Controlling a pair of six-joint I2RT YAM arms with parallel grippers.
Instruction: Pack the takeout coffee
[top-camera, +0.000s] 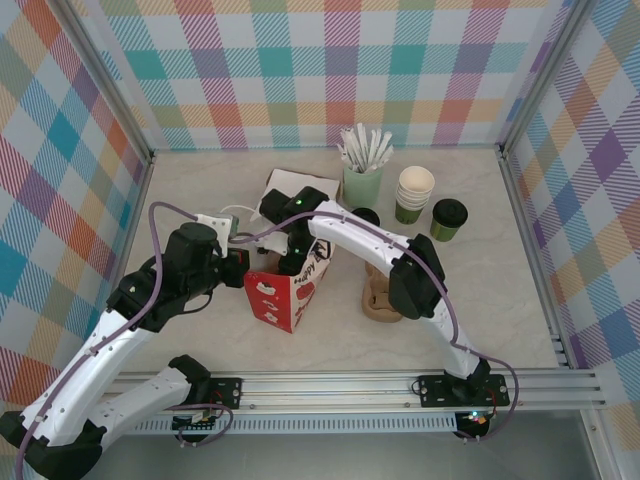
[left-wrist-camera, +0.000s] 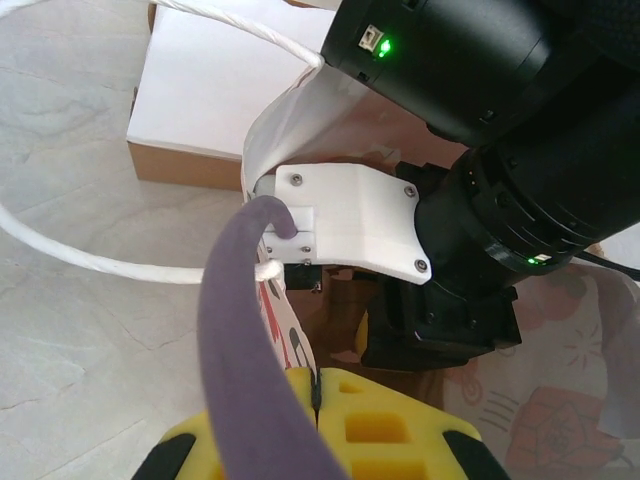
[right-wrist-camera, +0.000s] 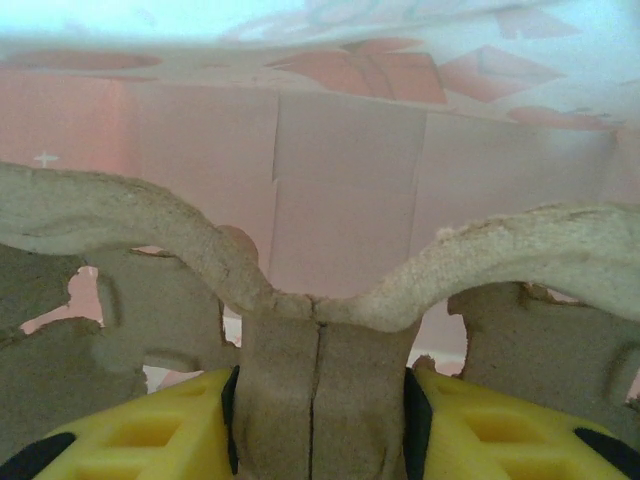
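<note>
takeout coffee (top-camera: 449, 219) | dark-green cup, black lid | upright | on table (top-camera: 500, 310)

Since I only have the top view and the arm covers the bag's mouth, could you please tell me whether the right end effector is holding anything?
Observer: Yes. The right end effector is clamped on the middle ridge of a cardboard cup carrier, and the pink inside of the gift bag is right behind it.
Operator: Thank you. Is the left end effector gripping something too?
Observer: It is. The left end effector is shut on the rim of the bag, right beside the spot where the other arm reaches in.
</note>
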